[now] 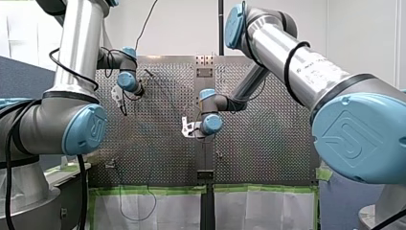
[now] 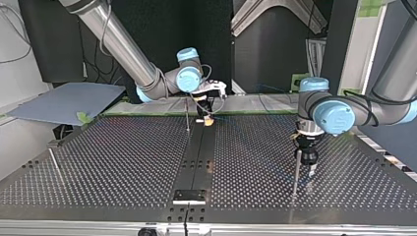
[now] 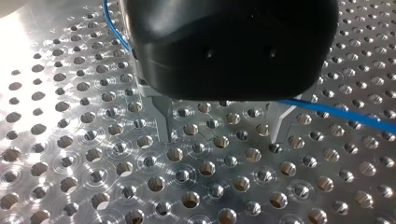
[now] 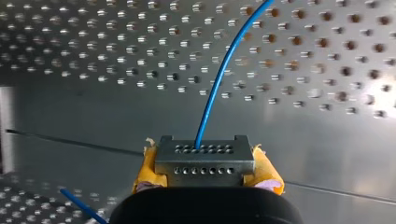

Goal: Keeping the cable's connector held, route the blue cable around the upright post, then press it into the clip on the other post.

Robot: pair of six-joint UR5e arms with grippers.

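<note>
1. my left gripper (image 3: pixel 220 139): black body with two metal fingers (image 3: pixel 161 120). The jaws stand wide apart with nothing between them. The tips hang close over the perforated table (image 3: pixel 93 154); contact with it cannot be told.

2. blue cable (image 3: pixel 336 112): one run passes just beside the outer face of one left finger and leads away on that side. A second run curves past the gripper body on the opposite side. Neither run lies between the fingers.

3. my right gripper (image 4: pixel 205 171): yellow pads (image 4: pixel 268 171) are clamped on the connector (image 4: pixel 205 158), one pad against each end of the block.

4. connector: grey metal block with rows of small holes, held level between the yellow pads. The blue cable leaves its far face and arcs away ahead of my right gripper, over the table. A further short length of cable shows low beside that gripper.

5. thin post (image 2: pixel 296 172): upright, just beside my left gripper in the top view. Whether the two touch cannot be told.

6. second post (image 2: pixel 187 118): upright, just beside my right gripper and the held connector, apart from them.

7. clip: too small to make out on either post.
</note>
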